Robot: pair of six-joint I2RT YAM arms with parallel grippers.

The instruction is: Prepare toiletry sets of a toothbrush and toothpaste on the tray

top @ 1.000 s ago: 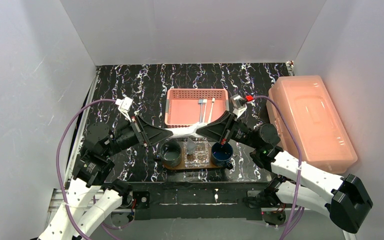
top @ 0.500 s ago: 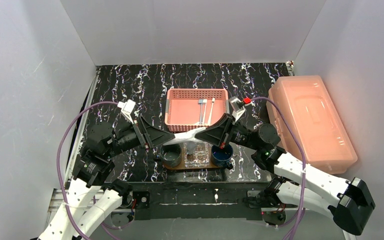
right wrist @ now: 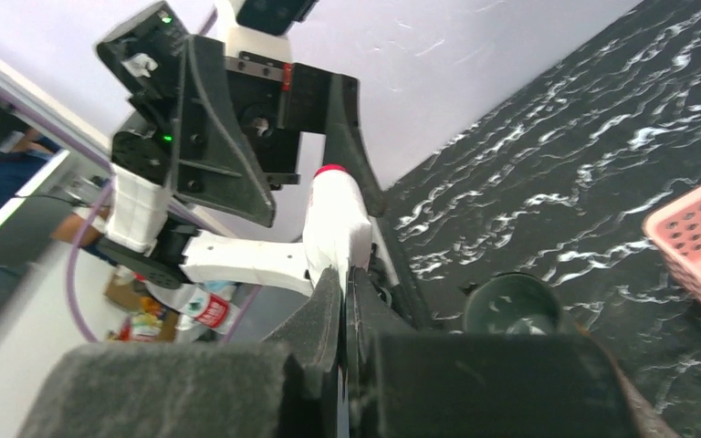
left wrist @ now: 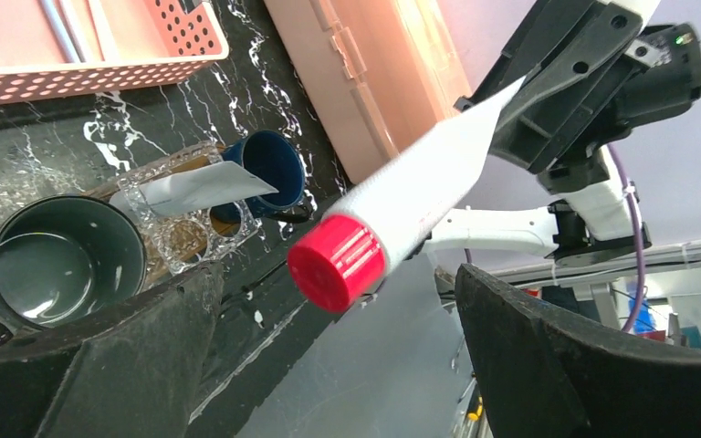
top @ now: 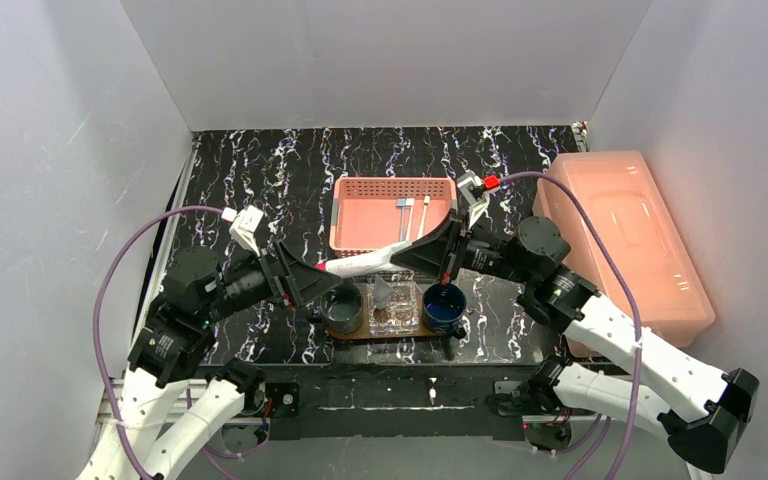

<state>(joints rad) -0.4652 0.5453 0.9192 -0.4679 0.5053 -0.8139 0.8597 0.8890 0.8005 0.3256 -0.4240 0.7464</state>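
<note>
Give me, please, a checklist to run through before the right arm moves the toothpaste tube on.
1. Left tool open and clear of the toothpaste tube: ok.
2. Right tool shut on the tube's flat end: ok.
3. Red cap on: ok.
4. Grey cup on the tray empty: ok.
5. Blue cup empty: cannot tell, partly hidden.
</note>
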